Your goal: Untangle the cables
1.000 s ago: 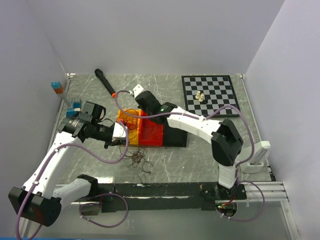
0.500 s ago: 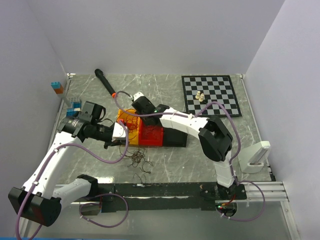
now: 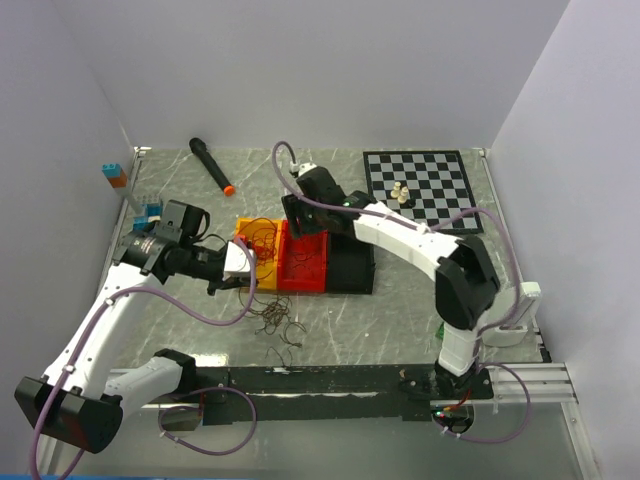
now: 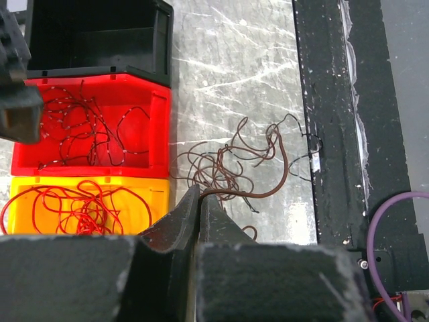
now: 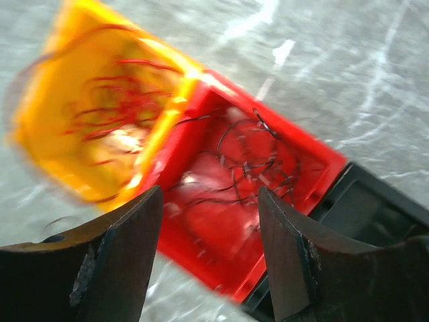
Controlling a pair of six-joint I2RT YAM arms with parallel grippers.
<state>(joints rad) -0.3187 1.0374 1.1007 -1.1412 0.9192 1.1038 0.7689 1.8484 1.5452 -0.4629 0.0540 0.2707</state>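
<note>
A loose tangle of brown cables lies on the marble table in front of the bins. My left gripper is shut on one brown cable that curves off into the tangle. More cables lie sorted: red ones in the orange bin, dark ones in the red bin. My right gripper hovers above the red bin, jaws wide apart, nothing between them.
A black bin adjoins the red one. A chessboard with a few pieces lies back right, a black marker back left, coloured blocks by the left wall, a white object at the right edge.
My right gripper has opened and turned, staying above the red bin. The left gripper holds still, still clamped on the brown cable.
</note>
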